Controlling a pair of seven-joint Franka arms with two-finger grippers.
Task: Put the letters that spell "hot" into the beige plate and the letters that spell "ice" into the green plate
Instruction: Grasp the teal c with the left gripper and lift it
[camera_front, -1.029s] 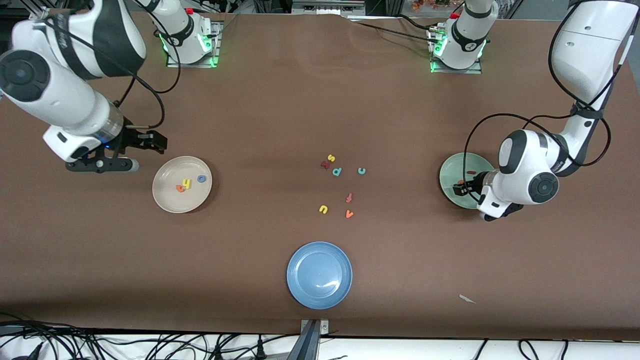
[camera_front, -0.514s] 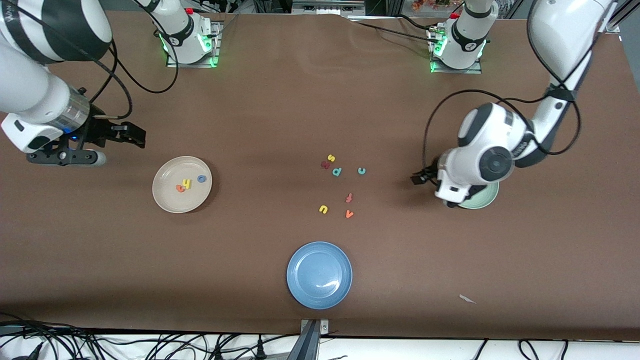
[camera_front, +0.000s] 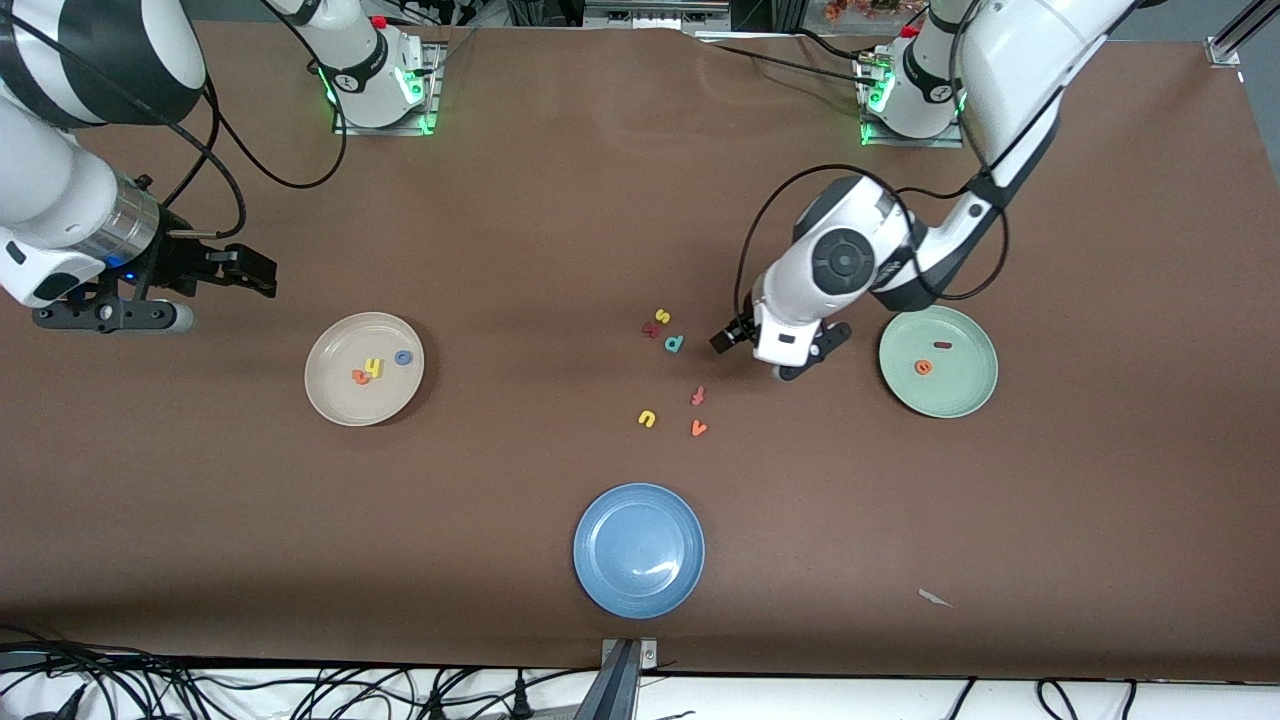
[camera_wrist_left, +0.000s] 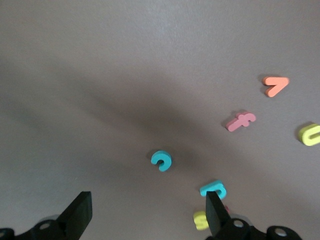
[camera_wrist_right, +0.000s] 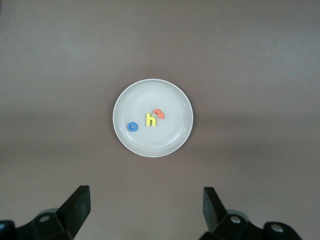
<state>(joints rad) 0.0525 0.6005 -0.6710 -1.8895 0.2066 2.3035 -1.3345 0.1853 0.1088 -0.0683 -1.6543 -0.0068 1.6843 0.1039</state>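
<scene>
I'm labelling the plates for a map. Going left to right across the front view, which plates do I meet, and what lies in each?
beige plate with orange t, yellow h and blue o → blue plate, nothing in it → green plate with orange e and dark red i.

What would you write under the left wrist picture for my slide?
Open left tool hovers over the teal c, with other foam letters lying beside it on the brown table.
</scene>
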